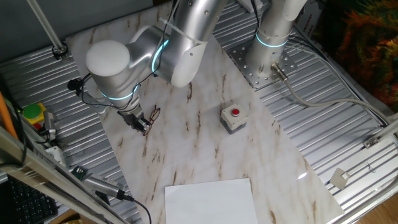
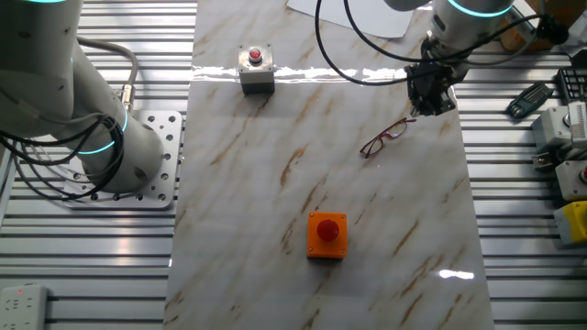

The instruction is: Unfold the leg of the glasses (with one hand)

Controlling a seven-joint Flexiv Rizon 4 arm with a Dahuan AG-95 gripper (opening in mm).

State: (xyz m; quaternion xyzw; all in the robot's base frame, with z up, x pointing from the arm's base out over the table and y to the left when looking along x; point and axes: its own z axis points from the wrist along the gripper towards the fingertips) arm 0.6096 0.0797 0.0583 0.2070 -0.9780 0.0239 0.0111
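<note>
I'm hovering my pincer (image 2: pixel 431 99) low over the marble table (image 2: pixel 275 229), right at one end of the glasses (image 2: pixel 384 137). The glasses are lying flat on the table near one long edge, well apart from the grey button box (image 2: pixel 256 70) at the far end and the orange button box (image 2: pixel 326 235) nearer the middle. In the other fixed view their long axis is running diagonally, from the lens end, out toward the table's middle, up to the end sitting just under my fingertips. So the thing I'm after is lying directly below and slightly inward of the pincer, frame stretching away from it.

The leg (image 2: pixel 404 124) is looking like the thin wire at the pincer-side end, but it's too fine to say whether it's folded against the frame or part open. I can't tell if the fingers are touching it or just beside it. Pincer state: can't tell, the fingers are dark and bunched in both views, gap not readable.

My judgement: coming move is catching that near end and swinging the leg outward, away from the lenses, while the frame is staying flat.
</note>
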